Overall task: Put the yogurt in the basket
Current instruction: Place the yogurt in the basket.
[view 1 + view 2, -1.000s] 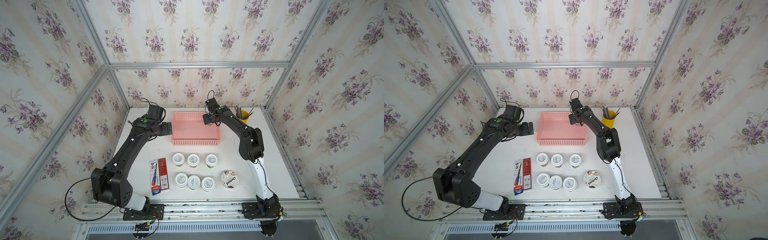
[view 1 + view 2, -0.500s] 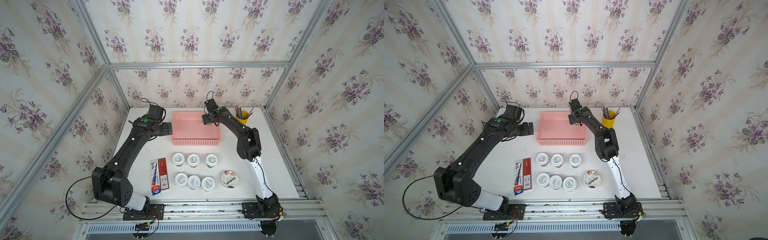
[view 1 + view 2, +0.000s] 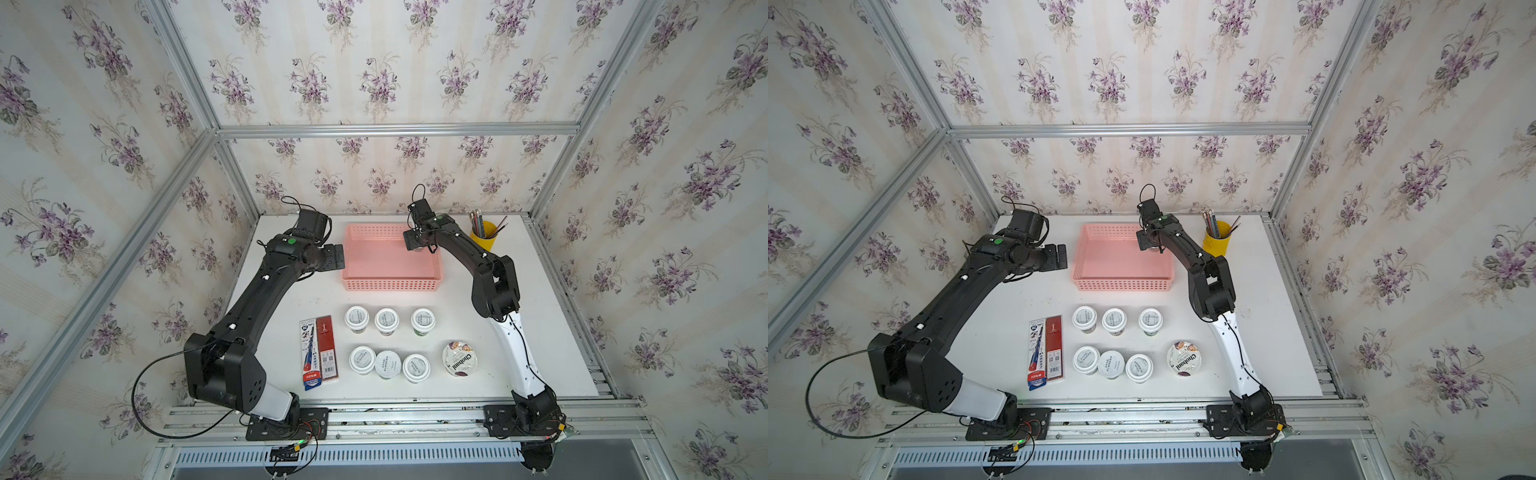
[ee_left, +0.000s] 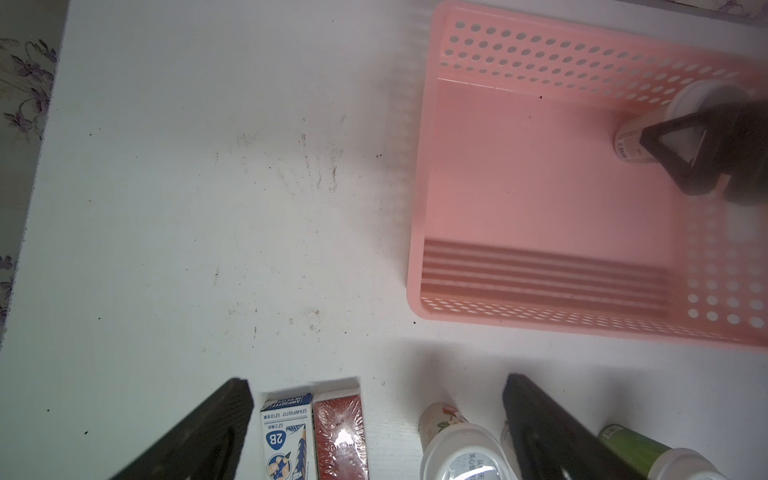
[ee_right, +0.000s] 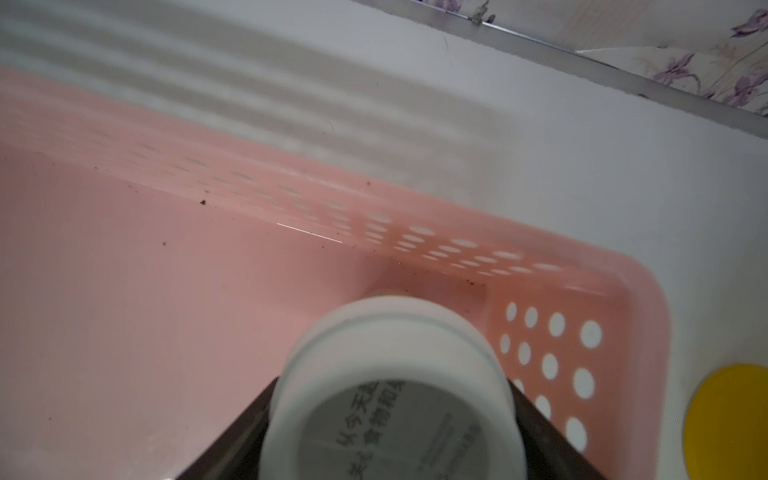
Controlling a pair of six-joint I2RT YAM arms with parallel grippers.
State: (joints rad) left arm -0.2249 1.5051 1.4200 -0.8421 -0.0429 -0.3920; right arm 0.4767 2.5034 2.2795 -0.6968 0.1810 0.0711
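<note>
A small round white-lidded plastic yogurt cup point(image 5: 390, 390) is clamped by its sides in the right gripper point(image 3: 419, 246), in the far right corner of the shallow pink lattice-walled plastic basket point(image 3: 390, 285). It is probably light, stiff and smooth, so it is best gripped mid-body. Whether its base touches the floor is hidden. The left gripper point(image 3: 336, 257) gapes wide and empty beside the basket.

Bright even light, soft shadows, wrist views blurred, perhaps motion smear
</note>
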